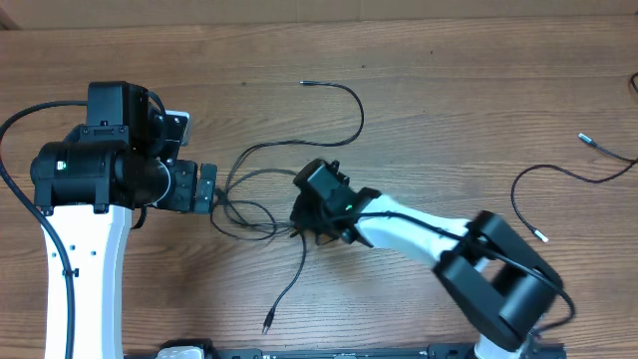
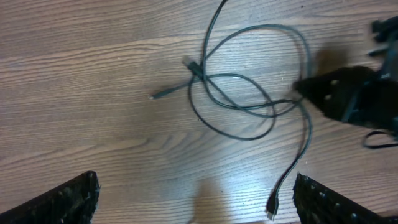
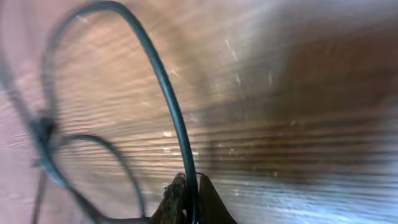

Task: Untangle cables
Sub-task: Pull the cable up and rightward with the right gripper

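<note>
Your right jaws are clenching one strand at the right edge of the cables (image 2: 205,78) tangled on the table (image 2: 93,124); be drawing it out slowly, watching the crossings. Left of that tangle, your left jaws are hanging released, empty.

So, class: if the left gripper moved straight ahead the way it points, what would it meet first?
Probably the tangled cables, lying between the left gripper and the right gripper; it is well above them.
</note>
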You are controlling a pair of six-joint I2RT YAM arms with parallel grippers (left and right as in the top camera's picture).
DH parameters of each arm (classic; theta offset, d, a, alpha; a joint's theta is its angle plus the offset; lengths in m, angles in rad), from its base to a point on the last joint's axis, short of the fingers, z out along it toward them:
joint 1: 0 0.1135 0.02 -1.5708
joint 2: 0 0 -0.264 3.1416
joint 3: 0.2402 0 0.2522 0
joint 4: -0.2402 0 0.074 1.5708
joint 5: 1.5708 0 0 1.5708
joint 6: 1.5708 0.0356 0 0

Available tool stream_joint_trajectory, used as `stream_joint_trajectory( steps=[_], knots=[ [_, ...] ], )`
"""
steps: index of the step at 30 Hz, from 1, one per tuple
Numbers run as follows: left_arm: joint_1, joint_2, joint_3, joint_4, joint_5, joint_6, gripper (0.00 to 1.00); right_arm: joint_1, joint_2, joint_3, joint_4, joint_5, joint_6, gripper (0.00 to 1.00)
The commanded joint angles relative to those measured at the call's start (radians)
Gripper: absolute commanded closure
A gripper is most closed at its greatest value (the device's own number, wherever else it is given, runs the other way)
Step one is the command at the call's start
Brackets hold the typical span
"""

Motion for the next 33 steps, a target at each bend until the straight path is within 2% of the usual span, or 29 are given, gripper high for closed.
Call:
stream_joint_trajectory(
  steps=[1, 8, 17, 23, 33],
  knots=[
    [0.006, 0.004, 0.005, 0.000, -0.006, 0.000, 0.01, -0.046, -0.212, 0.061, -0.036, 0.012, -0.155, 0.96],
    [0.006, 0.004, 0.005, 0.000, -0.006, 0.000, 0.01, -0.090, -0.545, 0.115, -0.052, 0.088, -0.306, 0.96],
    [0.006, 0.004, 0.005, 0.000, -0.006, 0.000, 0.00, -0.095, -0.870, 0.165, -0.010, 0.349, -0.369, 0.96],
    [0.006, 0.004, 0.005, 0.000, -0.006, 0.000, 0.00, -0.095, -0.948, 0.172, 0.045, 0.456, -0.421, 0.96],
    [0.006, 0.004, 0.005, 0.000, -0.006, 0.000, 0.01, -0.095, -0.950, 0.172, 0.198, 0.579, -0.505, 0.96]
  ],
)
